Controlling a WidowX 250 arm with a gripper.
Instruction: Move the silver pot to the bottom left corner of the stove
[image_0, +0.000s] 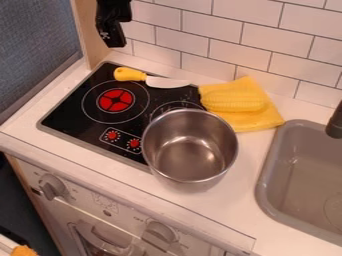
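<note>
So from where I'm standing, the silver pot (190, 150) is sitting upright over the right front part of the stove (72, 114), partly hanging past its right edge above the bench (230, 205), so it's well off from the front left corner where it's supposed to end up. The gripper (115, 41) is up above the stove's back left corner and not touching the pot. Honestly can't tell if it's spread or pressed together from here. My guess is that being up there is handy for coming down on the pot without bumping stuff. Mouth-up placement helps too imo, since the rim looks like the obvious bit to pinch. The knife (167, 82) lies along the stove's back edge, and the toy corn (234, 101) is on a yellow cloth (257, 119) just off its back right corner, so I'd bring the pot across the front side and leave those alone. Might want a small lift, dragging could catch on the stove's edge.
</note>
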